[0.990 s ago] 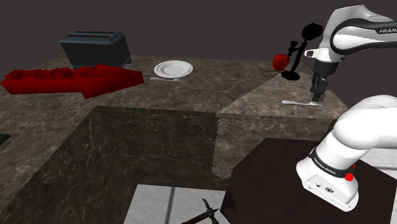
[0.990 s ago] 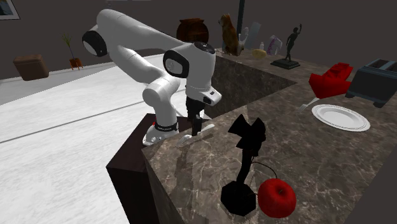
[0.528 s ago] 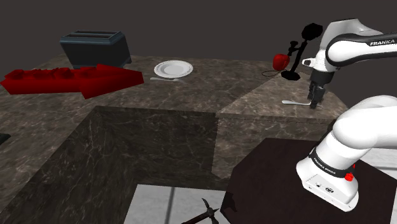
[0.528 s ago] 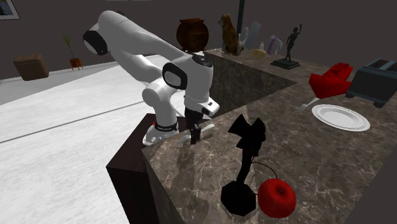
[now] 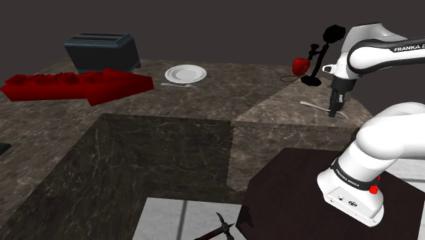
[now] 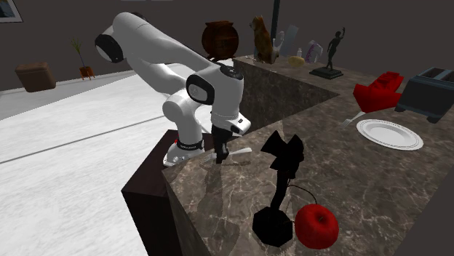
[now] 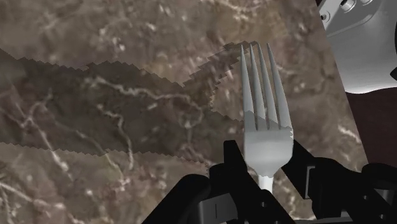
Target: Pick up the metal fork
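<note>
Dark marble countertop [image 5: 204,95] is sitting just below the silver metal fork [image 7: 264,127], which is no longer lying flat but rising, tilted, while the all-black gripper [image 7: 263,167] is clamping its neck between both fingers.

— What writing can we read here?
— In the shoulder view we make out "FRANKA" in pale capitals on a dark band along the arm's upper white link [image 5: 389,56], where the word runs to the picture's right edge.
— And lower down?
— We see a short pale line of print on the black band around the base of the arm [image 5: 349,183], just above the stand [image 5: 293,194], but we cannot make out its letters.
</note>
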Action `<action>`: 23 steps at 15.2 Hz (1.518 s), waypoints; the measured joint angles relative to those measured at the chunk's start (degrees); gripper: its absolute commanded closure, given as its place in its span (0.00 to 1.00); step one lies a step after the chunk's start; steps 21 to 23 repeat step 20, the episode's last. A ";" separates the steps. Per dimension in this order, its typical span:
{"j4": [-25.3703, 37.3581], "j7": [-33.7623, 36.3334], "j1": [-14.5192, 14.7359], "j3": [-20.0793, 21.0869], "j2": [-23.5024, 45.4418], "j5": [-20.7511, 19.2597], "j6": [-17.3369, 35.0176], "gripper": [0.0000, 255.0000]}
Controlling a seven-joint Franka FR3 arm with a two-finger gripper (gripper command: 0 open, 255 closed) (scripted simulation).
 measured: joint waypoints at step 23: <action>8.78 -0.97 1.44 5.61 -4.40 5.46 -12.92 1.00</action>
